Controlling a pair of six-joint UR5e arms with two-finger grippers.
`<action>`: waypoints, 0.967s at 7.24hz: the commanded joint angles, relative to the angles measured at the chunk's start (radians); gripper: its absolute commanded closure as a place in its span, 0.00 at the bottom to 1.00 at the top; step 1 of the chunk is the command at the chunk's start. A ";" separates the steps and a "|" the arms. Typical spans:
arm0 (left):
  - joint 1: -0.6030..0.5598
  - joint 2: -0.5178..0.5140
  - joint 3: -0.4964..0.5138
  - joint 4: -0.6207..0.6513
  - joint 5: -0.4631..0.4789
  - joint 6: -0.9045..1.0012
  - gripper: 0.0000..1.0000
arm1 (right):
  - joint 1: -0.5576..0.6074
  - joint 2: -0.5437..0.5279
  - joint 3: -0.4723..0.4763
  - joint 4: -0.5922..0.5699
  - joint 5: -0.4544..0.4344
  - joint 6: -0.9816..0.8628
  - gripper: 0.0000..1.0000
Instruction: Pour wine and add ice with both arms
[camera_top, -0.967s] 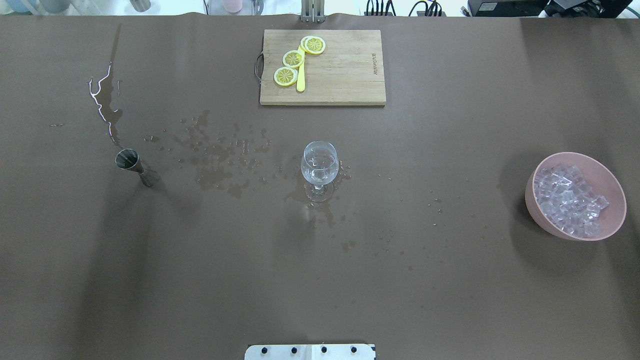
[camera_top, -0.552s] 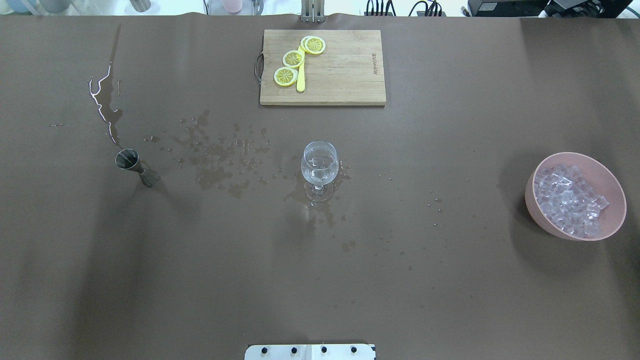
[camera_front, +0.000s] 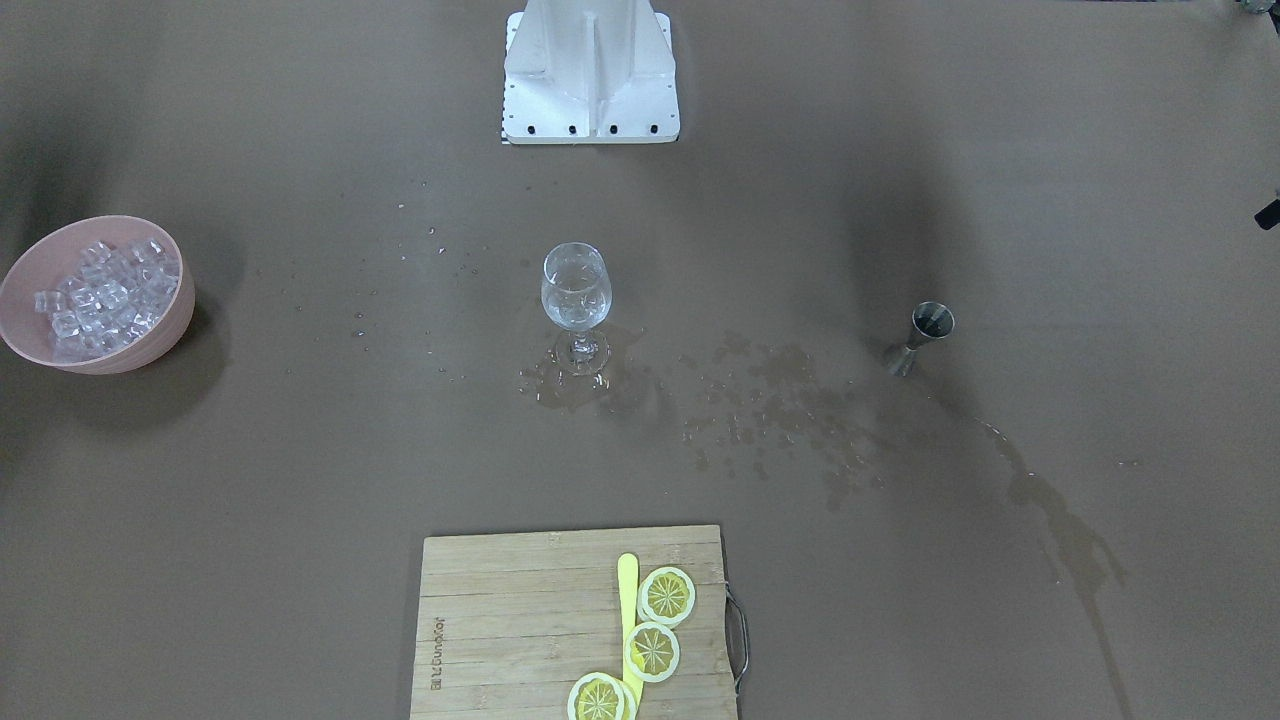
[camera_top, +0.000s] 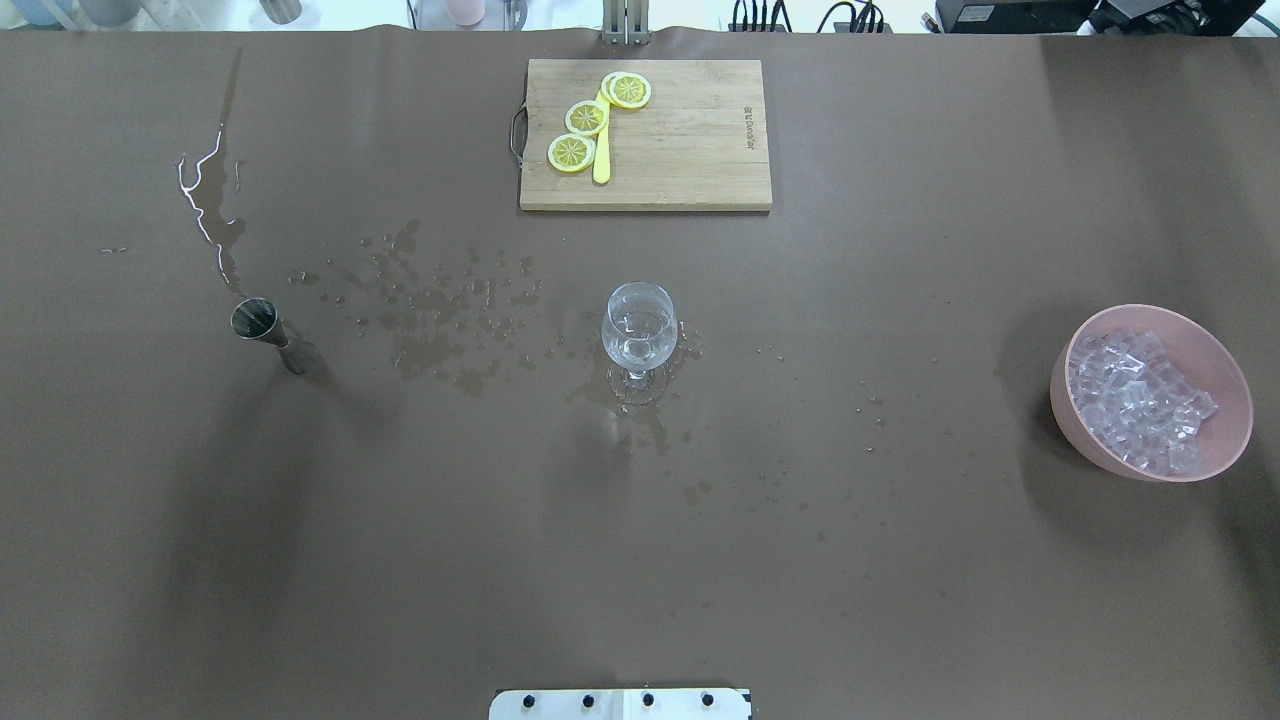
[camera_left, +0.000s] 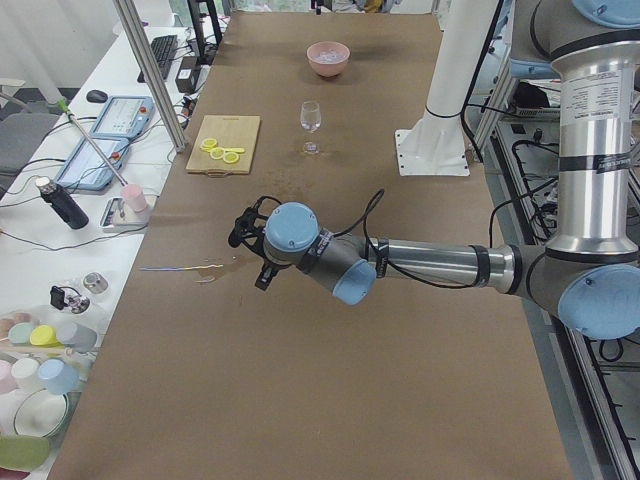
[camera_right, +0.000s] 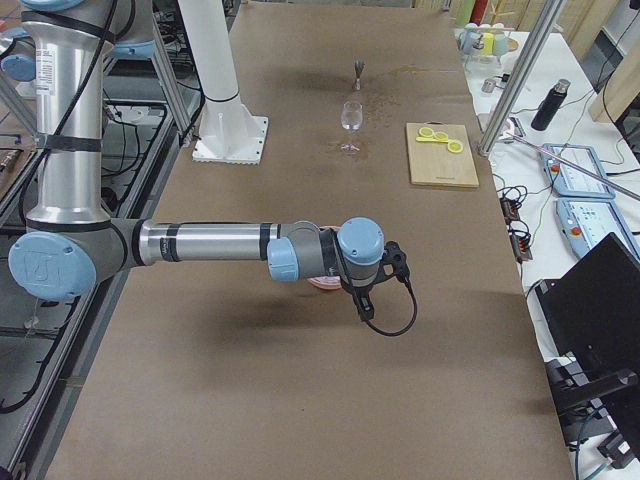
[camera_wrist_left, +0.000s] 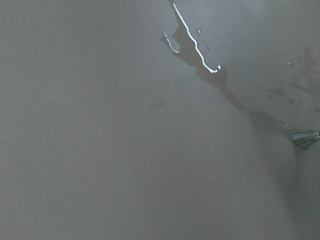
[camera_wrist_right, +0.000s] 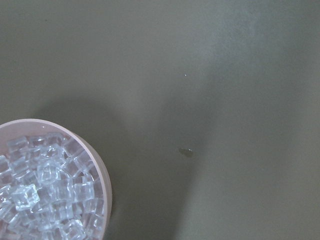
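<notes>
**Glass Mid-Table, Ice in Bowl**

The wine, seemingly a little clear liquid, was held in the glass mid-table. The ice was piled in the pink bowl. Jaw states of the left gripper and right gripper could not be told.

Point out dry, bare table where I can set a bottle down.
Mostly bare: the wide strip between the wine glass and the white base plate, and the stretch between glass and pink bowl, few droplets. Wet: splashes from jigger to glass.
</notes>
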 joint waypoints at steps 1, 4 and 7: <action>0.197 -0.048 0.038 -0.302 0.306 -0.239 0.02 | -0.014 -0.008 -0.017 0.092 0.016 0.002 0.00; 0.430 -0.053 0.165 -0.735 0.538 -0.518 0.02 | -0.023 0.018 -0.020 0.092 0.016 0.004 0.00; 0.476 -0.053 0.309 -1.130 0.556 -0.545 0.02 | -0.037 0.034 -0.010 0.092 0.028 0.011 0.00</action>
